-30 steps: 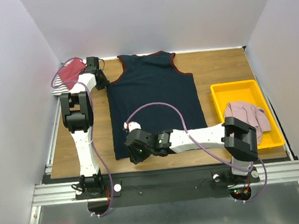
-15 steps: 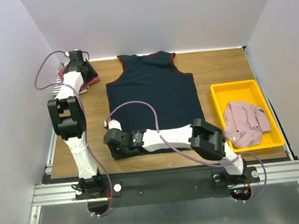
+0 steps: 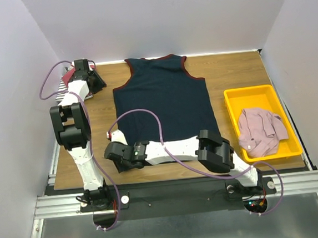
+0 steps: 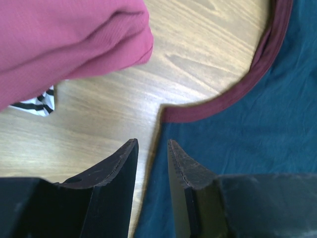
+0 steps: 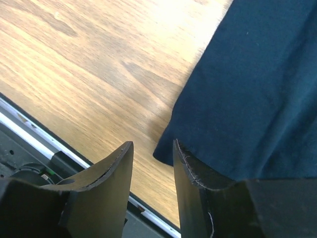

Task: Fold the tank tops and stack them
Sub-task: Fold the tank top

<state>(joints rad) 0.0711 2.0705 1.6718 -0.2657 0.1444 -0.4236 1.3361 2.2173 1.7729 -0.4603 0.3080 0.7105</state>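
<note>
At the near-left edge of the counter (image 5: 74, 59), the right jaws are held low over the wood with only a narrow gap between them. Nothing is gripped. The hem corner (image 5: 166, 151) of the navy tank top (image 3: 163, 104) is seen just past their tips.

The navy tank top is spread flat in the middle of the counter, hem toward the arms and straps toward the far wall. To the right, a pink tank top (image 3: 259, 129) is heaped loosely in the yellow tray (image 3: 249, 92), well apart from the navy one.

At the far left, the left jaws are also narrowly parted and hold nothing. They are set astride the navy top's side edge, just below the armhole with its maroon trim (image 4: 223, 99). Beside them a red tank top (image 4: 69, 39) is bundled on a striped tank top (image 4: 37, 101).

The cloth is judged light, limp and easily dragged, so it is likely to sag and crease between 2 holds. The hem corner and the trimmed armhole edge are judged the best places to be pinched, since stitched edges are thicker and less likely to slip. Both layers should be caught, or the top may be pulled open.
</note>
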